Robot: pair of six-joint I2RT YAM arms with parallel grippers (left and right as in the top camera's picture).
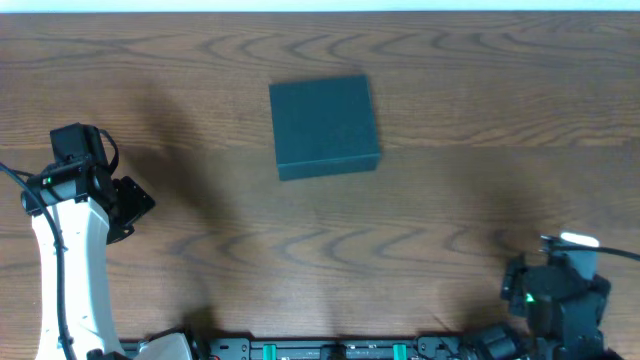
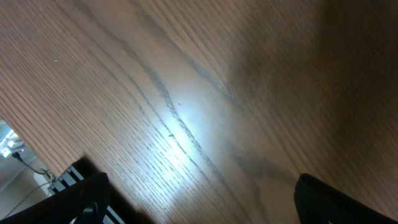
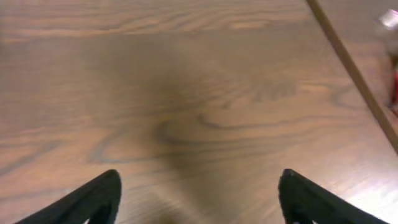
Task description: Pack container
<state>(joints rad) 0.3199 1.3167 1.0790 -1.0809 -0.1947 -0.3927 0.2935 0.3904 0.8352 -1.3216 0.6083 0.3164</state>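
Note:
The container [image 1: 325, 125] is a dark teal-green square box lying on the wooden table, back of centre, with its flat lid down. My left arm [image 1: 70, 230] is at the table's left side, well left of and nearer than the container. My left gripper [image 2: 202, 186] is open over bare wood, nothing between its fingers. My right arm [image 1: 555, 295] is at the front right corner, far from the container. My right gripper [image 3: 199, 177] is open too, with only tabletop between its dark fingertips [image 3: 106, 190]. Neither wrist view shows the container.
The table's edge [image 3: 354, 74] runs diagonally across the upper right of the right wrist view, with something red [image 3: 394, 87] beyond it. A black rail [image 2: 68, 177] shows at the lower left of the left wrist view. The arm mounts line the table's front edge [image 1: 330, 350].

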